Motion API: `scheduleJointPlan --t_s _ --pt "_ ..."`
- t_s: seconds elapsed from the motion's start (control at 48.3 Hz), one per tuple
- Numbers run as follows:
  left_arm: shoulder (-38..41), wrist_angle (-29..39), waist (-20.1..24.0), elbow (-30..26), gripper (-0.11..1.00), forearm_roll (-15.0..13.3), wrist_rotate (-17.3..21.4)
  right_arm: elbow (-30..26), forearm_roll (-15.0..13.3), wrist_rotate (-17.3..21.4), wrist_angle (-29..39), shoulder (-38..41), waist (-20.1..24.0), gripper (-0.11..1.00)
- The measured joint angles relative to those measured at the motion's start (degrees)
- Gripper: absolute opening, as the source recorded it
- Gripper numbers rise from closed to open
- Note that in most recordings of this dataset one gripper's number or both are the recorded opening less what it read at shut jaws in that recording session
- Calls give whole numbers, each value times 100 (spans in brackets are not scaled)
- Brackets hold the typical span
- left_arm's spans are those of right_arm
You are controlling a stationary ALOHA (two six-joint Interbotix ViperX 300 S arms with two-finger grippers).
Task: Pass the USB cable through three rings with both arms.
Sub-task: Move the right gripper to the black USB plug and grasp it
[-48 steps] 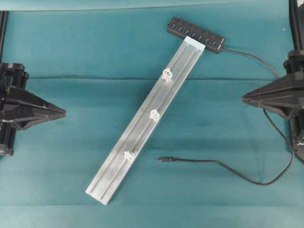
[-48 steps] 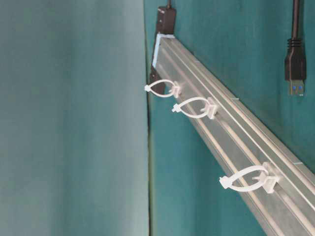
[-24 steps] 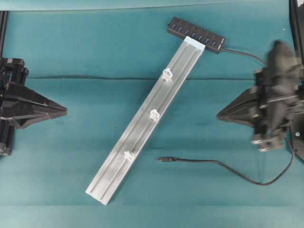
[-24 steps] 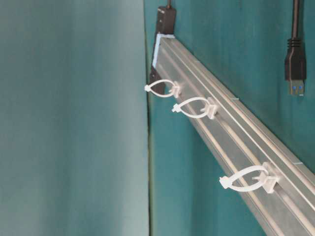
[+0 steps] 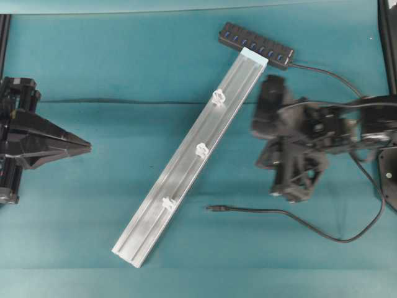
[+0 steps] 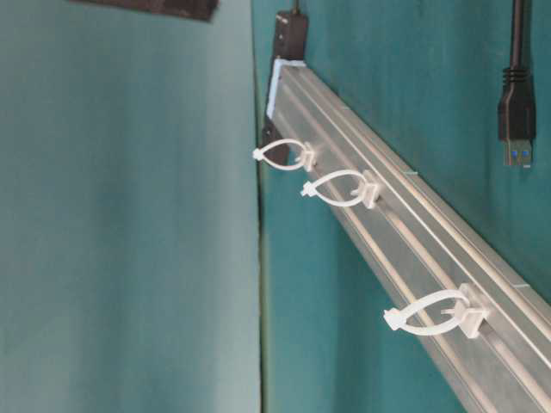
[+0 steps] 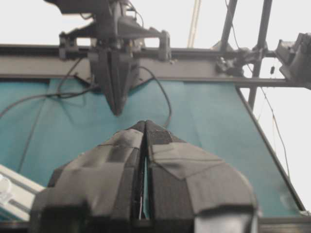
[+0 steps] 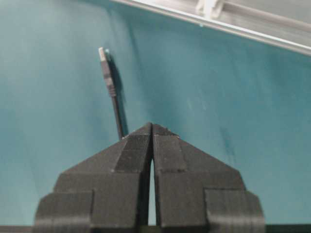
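Tabletop: teal cloth under everything, a crease running across it.
Overhead, rail: silver aluminium bar lying on a slant, a black USB hub at its far end; three rings of white plastic spaced along it.
Overhead, USB cable: lies loose on the cloth to the right of the rail, plug tip near the rail's lowest ring, cord curving off to the right edge.
Overhead, hands: left hand well to the left of the rail; right hand blurred, just right of the rail.
Table level: all three rings stand empty on the rail.
Left wrist: left hand clenched, nothing in it.
Right wrist: right hand clenched and empty, its tip above the cord behind the plug.
Handling, judged: light, limp, thin cord; only the plug is stiff. Best pinched just behind the plug so the tip stays aimed at a ring.
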Motion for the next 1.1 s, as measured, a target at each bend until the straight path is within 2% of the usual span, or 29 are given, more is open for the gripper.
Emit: scheduleJointPlan --t_s 0.083,0.145,0.207,0.352,0.435,0.476,0.6,0.807,1.097 --pt "9 0 0 0 -1 0 -9 -132 -9 -176 211 316 132 6" --pt "9 0 0 0 -1 9 0 -211 -9 -396 378 519 255 15" --pt "9 0 0 0 -1 9 0 -299 -9 -571 501 694 387 31" --pt "9 -9 0 0 -1 0 0 -448 -9 -598 545 940 519 74" --pt "18 0 0 0 -1 9 0 -519 -26 -598 545 1011 501 89" --pt "18 0 0 0 -1 0 -9 -554 -62 -598 554 1037 492 89" --pt "35 0 0 0 -1 9 0 -633 -105 -598 510 1125 492 79" --pt "70 0 -9 -79 -1 9 -9 -642 -114 -439 255 1494 563 79" --pt "88 0 -44 -141 -1 9 0 -624 -114 -431 -272 2021 782 79"
